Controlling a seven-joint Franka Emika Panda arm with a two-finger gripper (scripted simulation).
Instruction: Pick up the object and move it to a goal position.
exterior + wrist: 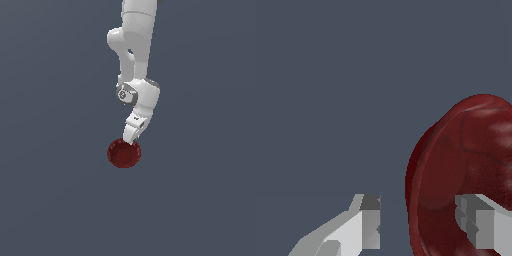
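Close at the wrist: two pale fingers (368, 225) standing apart, one outside the bowl (466, 165), the other (483, 225) inside its dark red hollow, the bowl's wall in the gap between them. Fingers straddling the rim, not pressed together; whether either pad touches the wall cannot be told. Bowl tilted up on edge in this view, filling one side of the picture, its glossy inner surface toward the camera.

Farther off, in the exterior view: gripper (131, 142) pointing down and slightly toward the view's left, tips meeting the upper edge of the bowl (122, 156). Bowl small, round, finely ribbed along the rim, about as wide as the gripper, set just below centre of the picture. Above it, the white arm (137, 50) dropping from the top of the picture, wrist bent toward the bowl.

Behind everything: plain slate-grey ground (50, 200), with no visible edge or horizon.
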